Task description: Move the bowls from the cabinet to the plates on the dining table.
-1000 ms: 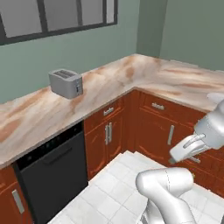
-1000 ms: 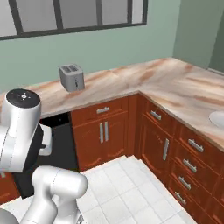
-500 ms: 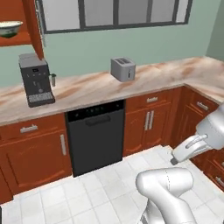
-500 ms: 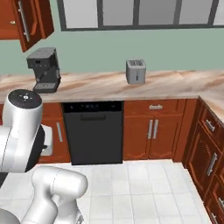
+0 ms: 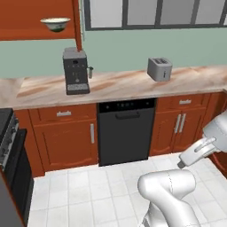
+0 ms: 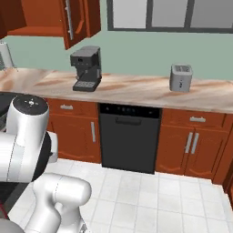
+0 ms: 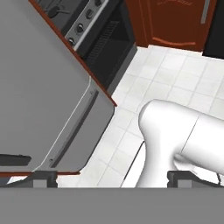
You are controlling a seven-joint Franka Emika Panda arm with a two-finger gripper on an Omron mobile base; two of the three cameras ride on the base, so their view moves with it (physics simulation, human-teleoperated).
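- The step in hand appears to be the approach: the base faces the wall counter point(image 5: 111, 86), and no bowl has been picked up.
- A cream bowl point(image 5: 55, 24) with a green band sits on the shelf of the open wall cabinet point(image 5: 35, 20), above and just left of the black coffee machine point(image 5: 75, 71).
- In the right base view the cabinet door point(image 6: 79, 20) hangs open above the coffee machine; the bowl cannot be made out there.
- The gripper point(image 7: 111, 178) points down at the tiled floor point(image 7: 175, 83) beside a stove front point(image 7: 94, 41). Its finger tips sit wide apart at the bottom of the hand view, so the jaws look spread and hold nothing.
- The arm is folded low, well apart from the shelf.
- The next move likely calls for raising the arm to shelf height and closing on the bowl's rim.
- A toaster point(image 5: 159, 68) stands further right on the counter, clear of that path.
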